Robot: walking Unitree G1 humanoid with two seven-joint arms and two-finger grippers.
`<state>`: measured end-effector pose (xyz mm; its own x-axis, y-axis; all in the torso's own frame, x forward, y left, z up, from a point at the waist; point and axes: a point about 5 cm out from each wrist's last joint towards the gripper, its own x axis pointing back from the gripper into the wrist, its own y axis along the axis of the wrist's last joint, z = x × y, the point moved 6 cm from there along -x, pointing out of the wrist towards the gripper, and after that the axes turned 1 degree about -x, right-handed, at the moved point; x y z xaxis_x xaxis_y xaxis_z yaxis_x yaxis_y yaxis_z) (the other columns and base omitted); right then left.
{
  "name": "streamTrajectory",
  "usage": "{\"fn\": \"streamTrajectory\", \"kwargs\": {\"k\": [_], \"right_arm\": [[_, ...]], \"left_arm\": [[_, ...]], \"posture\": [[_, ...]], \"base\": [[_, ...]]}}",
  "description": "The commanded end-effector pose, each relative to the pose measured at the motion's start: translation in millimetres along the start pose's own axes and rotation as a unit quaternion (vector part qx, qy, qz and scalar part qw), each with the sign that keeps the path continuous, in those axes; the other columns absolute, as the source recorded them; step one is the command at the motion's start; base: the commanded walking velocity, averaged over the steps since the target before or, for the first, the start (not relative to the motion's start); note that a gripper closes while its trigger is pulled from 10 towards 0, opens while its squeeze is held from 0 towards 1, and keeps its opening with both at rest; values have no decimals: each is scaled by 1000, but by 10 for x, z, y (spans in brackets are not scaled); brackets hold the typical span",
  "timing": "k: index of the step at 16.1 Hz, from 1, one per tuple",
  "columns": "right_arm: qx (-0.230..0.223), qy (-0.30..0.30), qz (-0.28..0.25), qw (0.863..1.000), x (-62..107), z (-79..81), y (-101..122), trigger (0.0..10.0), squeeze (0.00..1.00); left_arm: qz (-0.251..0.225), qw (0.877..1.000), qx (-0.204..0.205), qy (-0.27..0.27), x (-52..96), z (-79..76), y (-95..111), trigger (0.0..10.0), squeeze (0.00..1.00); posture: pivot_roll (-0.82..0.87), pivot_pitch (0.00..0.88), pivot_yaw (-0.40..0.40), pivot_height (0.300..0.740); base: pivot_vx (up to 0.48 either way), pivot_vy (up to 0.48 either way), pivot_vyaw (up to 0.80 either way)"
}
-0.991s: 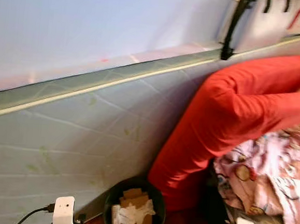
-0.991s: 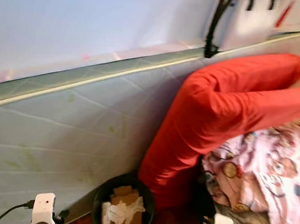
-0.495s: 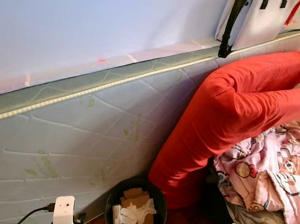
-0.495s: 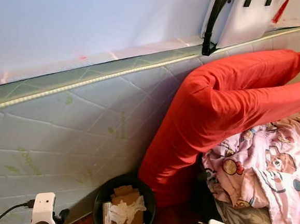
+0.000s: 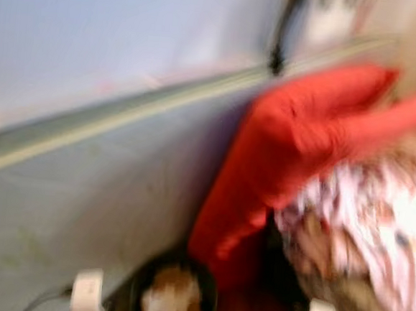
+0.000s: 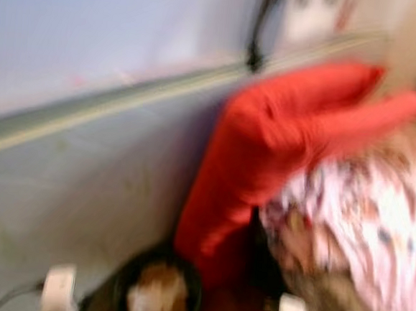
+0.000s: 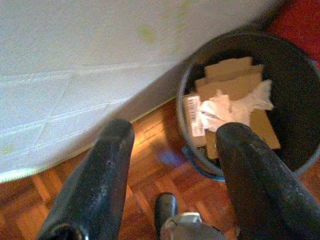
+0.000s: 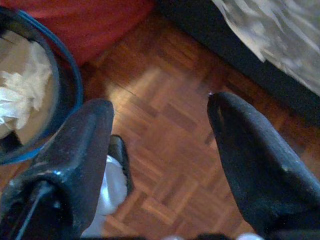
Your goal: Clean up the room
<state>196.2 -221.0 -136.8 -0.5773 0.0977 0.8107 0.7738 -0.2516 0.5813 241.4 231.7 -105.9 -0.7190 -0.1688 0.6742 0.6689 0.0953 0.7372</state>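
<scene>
Above parquet floor (image 8: pixel 165 125), both grippers (image 7: pixel 172 150) (image 8: pixel 160 135) hang, jaws apart.

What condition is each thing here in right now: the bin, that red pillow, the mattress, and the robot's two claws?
Bin: holds cardboard and crumpled paper, not full.
Red pillow: bent, leaning against the mattress.
Mattress: stood on its edge along the wall.
Left gripper: open, empty, above the floor beside the bin.
Right gripper: open, empty, above the floor.

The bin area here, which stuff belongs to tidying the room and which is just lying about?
Part of the job:
- black bin holding cardboard and crumpled tissue
- left claw, open, above the wood floor beside the bin

Just there:
- mattress on its edge
- red pillow
- patterned blanket
</scene>
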Motion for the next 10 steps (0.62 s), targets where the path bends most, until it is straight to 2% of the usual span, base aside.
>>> {"fn": "streamTrajectory", "kwargs": {"k": [1, 4, 7, 10], "right_arm": [[-2, -6, 3, 1000, 14, -103, -3, 10000, 0], [-2, -11, 0, 1000, 22, -203, 49, 10000, 0], [-2, -10, 1, 1000, 19, -194, 52, 10000, 0], [-6, -2, -4, 1000, 0, -79, 60, 10000, 0]], "left_arm": [[6, 1000, 2, 6, 20, 45, -61, 10000, 0], [5, 1000, 2, 8, 22, 53, -59, 10000, 0], [5, 1000, 1, 7, 22, 53, -60, 10000, 0], [3, 1000, -6, 3, 18, 42, -45, 10000, 0]], "posture": [[92, 52, -72, 740], [95, 53, -72, 740], [95, 53, -71, 740], [96, 49, -71, 740]], "base": [[0, 0, -619], [0, 0, -615], [0, 0, -613], [0, 0, 0]]}}
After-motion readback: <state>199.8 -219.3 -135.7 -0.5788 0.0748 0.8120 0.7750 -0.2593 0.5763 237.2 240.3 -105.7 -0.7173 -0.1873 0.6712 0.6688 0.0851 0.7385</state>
